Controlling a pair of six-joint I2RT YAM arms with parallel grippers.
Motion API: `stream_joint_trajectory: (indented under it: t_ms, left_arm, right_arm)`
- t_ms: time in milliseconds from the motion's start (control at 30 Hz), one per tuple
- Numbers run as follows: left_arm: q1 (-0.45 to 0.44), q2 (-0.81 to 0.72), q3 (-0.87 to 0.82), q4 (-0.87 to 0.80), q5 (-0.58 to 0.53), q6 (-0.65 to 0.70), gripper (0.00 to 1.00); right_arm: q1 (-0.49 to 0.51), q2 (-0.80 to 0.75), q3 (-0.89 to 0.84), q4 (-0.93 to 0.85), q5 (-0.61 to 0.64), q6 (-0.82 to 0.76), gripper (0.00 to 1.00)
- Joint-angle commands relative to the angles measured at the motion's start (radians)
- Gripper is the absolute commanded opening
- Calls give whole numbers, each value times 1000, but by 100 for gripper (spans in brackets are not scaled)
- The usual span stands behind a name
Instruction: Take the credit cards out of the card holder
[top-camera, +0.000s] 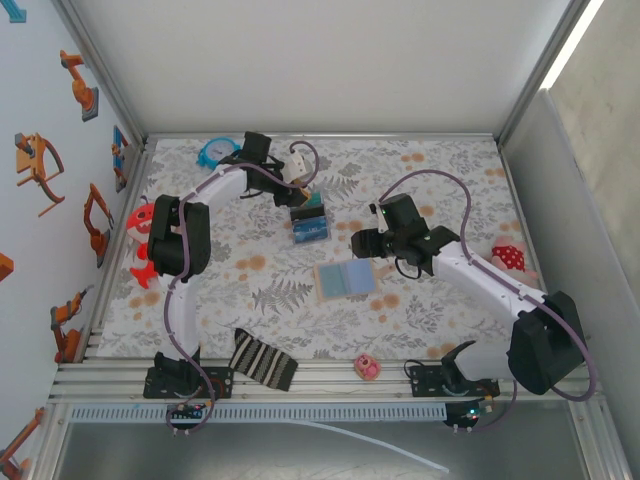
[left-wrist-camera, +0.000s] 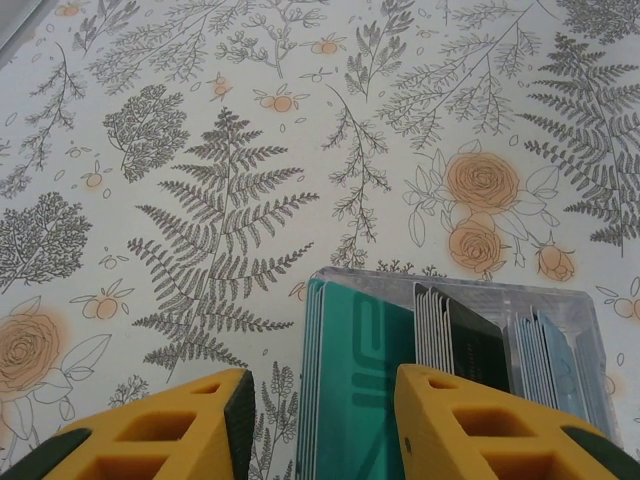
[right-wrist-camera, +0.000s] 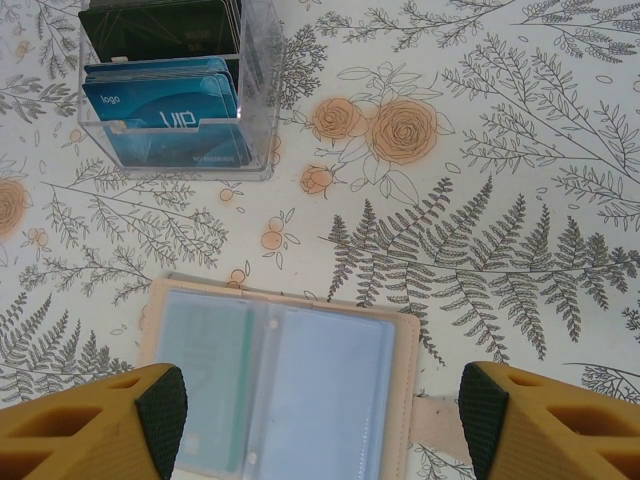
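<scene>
Two grippers are mine, and both work over a surface (top-camera: 440, 180) covered with a pale cloth printed with grey ferns and orange roses. Grey metal rails (top-camera: 300, 378) edge it on the near side. White panels close the back (top-camera: 320, 60). The left wall carries stickers of orange robot arms (top-camera: 40, 165), and a bright strip of light (top-camera: 575, 40) runs along the upper right.

The card holder (right-wrist-camera: 300, 370) lies flat and open near the middle of the surface, with its pale blue panels facing up inside a tan border and a small tab sticking out on one side. One panel looks greener than the other, with a teal line down its inner edge. My right gripper (right-wrist-camera: 322, 385) hangs just above it with the fingers spread wide, one to each side of the holder and nothing between them.

Just beyond the holder stands a clear plastic box (right-wrist-camera: 255, 90) holding upright cards (right-wrist-camera: 165, 120), some teal, some blue and some dark. My left gripper (left-wrist-camera: 325, 378) is at that box. Its yellow fingers stand apart with the teal cards showing in the gap, and I see nothing pinched.

Other things sit around the edges of the surface:
- A blue alarm clock (top-camera: 215, 152) is in the far left corner.
- A red fish toy (top-camera: 145, 235) lies by the left rail.
- A black-and-white striped cloth (top-camera: 263, 358) rests at the near edge.
- A small pink thing (top-camera: 367, 367) sits beside the right arm's base.
- A red spotted thing (top-camera: 508, 256) lies at the right.
</scene>
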Motion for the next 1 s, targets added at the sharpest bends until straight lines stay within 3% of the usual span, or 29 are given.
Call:
stream_joint_trajectory:
  t_ms: [0,233,433,533,600,733,967]
  left_arm:
    - [-8,-7,-3,20,-7,5,43]
    - [-17,-2,-5,38,-37,-3,44]
    - [-24,-89,-72,103,-34,-26,46]
    - [-24,-171,-147,199,-42,-81,58]
    - [-21,-234,-217,284,-69,-131,60]
    - [-17,-370,-367,432,-156,-251,99]
    - [-6,-602,-615,596,-345,-558,97]
  right_arm:
    - [6,7,-3,3,-5,20,73]
    - [6,7,-1,-2,-12,20,73]
    - [7,16,-8,-28,-4,32,69]
    - [16,18,-17,-25,-2,54,65]
    - [32,21,-19,-25,4,70,63]
    - [95,42,-14,-42,45,98,61]
    - [217,133,33,-98,114,136,54]
